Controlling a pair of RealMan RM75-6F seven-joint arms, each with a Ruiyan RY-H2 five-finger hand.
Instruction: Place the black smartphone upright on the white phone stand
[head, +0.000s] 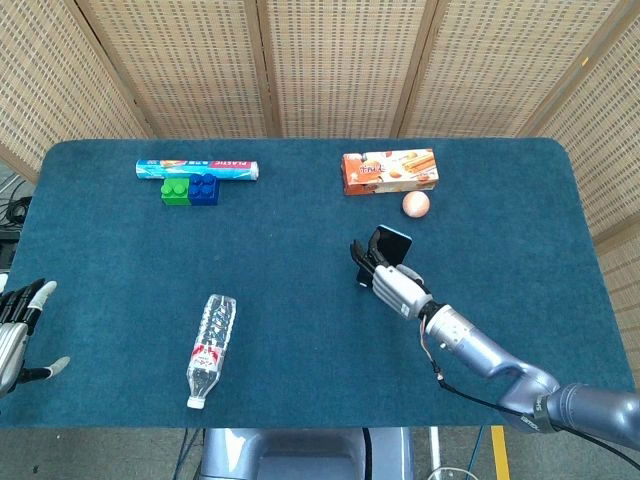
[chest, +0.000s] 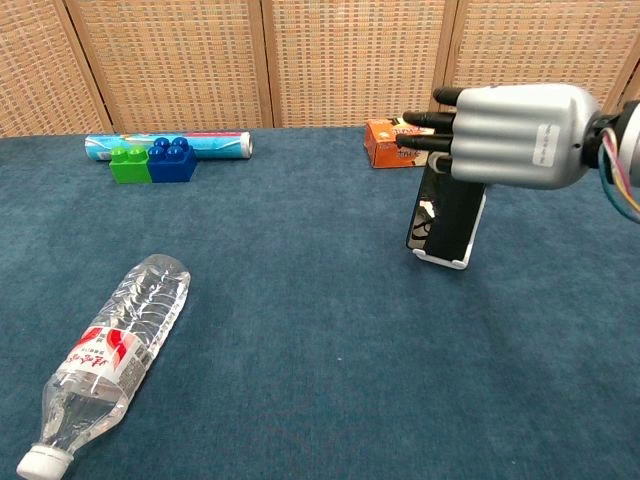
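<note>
Your right hand (chest: 505, 135) sits at the upper right of the chest view, back of the hand toward the camera, its dark fingers (chest: 425, 120) stretched straight out to the left and holding nothing. In the head view that hand (head: 392, 281) lies right of centre, with its silver forearm (head: 480, 350) running to the lower right corner. Your left hand (head: 15, 325) shows at the lower left edge, fingers spread and empty.

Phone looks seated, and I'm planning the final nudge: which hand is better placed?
Right hand: open beside the phone on its stand. Left hand sits at the left table edge.
</note>
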